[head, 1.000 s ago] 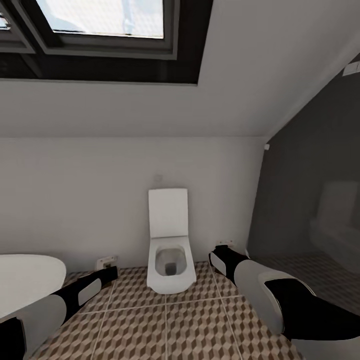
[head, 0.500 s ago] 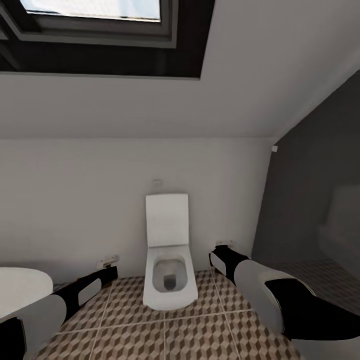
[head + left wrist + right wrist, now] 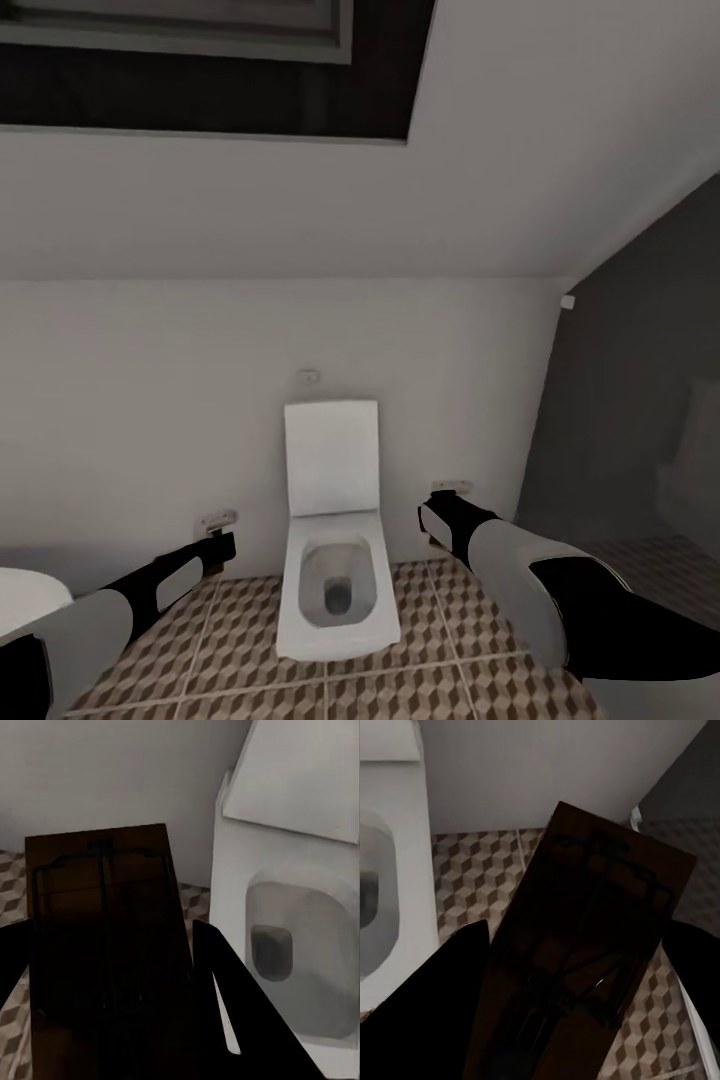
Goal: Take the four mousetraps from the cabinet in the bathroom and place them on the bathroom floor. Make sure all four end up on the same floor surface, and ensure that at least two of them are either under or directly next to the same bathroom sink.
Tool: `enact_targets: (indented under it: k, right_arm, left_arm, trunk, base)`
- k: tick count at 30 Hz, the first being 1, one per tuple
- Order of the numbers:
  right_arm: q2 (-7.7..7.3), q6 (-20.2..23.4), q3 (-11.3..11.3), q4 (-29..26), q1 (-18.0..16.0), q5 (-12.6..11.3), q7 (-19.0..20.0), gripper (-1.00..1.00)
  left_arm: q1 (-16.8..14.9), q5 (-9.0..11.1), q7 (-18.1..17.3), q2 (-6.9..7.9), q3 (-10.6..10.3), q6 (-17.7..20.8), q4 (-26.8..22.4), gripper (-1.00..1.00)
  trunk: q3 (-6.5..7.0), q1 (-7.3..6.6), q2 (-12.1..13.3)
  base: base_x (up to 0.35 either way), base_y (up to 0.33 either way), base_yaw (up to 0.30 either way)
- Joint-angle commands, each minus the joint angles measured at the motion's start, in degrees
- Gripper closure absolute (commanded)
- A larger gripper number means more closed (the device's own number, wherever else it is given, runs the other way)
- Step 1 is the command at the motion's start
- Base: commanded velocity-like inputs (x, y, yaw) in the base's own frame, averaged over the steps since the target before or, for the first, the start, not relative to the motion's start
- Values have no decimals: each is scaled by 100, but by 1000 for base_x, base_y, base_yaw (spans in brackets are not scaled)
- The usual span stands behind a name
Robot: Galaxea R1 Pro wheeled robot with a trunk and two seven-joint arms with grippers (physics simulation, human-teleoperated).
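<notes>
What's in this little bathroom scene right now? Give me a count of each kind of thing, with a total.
Mousetraps: 2, the left mousetrap between the left fingers, the right mousetrap between the right fingers
Toilets: 1, the toilet
Bathtubs: 1, the bathtub, only its rim in view
Skylights: 1, the skylight
Total: 5

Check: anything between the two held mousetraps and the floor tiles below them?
Nothing visible. Left gripper and right gripper each hold a mousetrap above bare bathroom floor, either side of the toilet.
</notes>
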Motion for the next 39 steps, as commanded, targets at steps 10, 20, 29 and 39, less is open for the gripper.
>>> enact_targets:
  k: [10, 20, 29, 39]
  right_arm:
    - [2, 20, 26, 2, -7, -17, -27, 100]
    - [2, 20, 27, 2, -7, -20, -31, 100]
    - [2, 18, 27, 2, -7, -22, -61, 100]
    - [2, 16, 25, 2, -7, -22, -62, 100]
  left_arm:
    - [-5, 5, 45, 8, -40, 15, -23, 100]
    - [-5, 5, 45, 8, -48, 9, -23, 100]
    - [-5, 5, 45, 12, -42, -28, -23, 100]
    - [-5, 5, 45, 11, -49, -52, -30, 100]
  trunk:
    - [-8, 4, -5]
    - [-8, 4, -5]
    - [-8, 4, -5]
    - [-8, 4, -5]
  base:
    - [323, 0, 0]
    - [323, 0, 0]
    - [323, 0, 8]
    - [137, 0, 223]
